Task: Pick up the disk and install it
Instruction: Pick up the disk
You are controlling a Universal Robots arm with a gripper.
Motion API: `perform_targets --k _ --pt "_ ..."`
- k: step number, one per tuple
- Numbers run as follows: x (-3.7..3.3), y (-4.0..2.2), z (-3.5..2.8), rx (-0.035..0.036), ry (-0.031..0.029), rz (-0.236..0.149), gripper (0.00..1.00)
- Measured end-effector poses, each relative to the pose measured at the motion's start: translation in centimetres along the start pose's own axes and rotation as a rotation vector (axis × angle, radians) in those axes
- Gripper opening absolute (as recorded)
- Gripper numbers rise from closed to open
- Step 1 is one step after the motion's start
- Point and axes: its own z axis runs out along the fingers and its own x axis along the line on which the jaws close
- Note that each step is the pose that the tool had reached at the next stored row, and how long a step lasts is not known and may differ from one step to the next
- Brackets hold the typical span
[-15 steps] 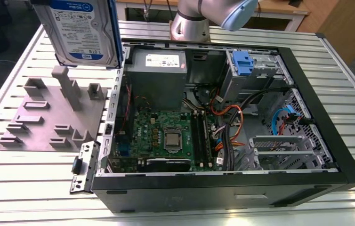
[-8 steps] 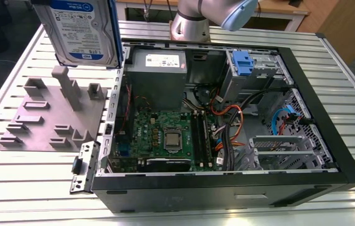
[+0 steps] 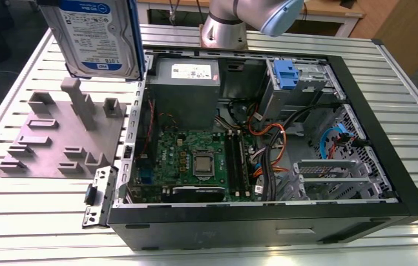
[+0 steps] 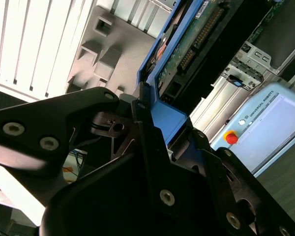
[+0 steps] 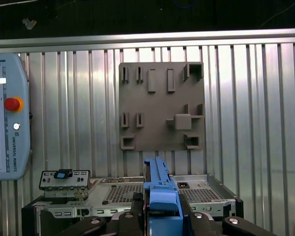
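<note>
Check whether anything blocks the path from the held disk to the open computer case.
Nothing visible does. The gripper holds the disk in the air above the grey fixture plate, at the exterior view's left of the computer case, whose side is open. Inside, loose cables lie beside the drive cage.

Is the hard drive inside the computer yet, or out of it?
Out. The disk hangs above the grey fixture plate, outside the open computer case, clamped in the gripper.
</note>
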Motion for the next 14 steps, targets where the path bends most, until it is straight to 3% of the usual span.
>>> perform_targets --k 14 --pt "-0.04 -0.88 0.03 0.0001 0.0000 0.000 0.36"
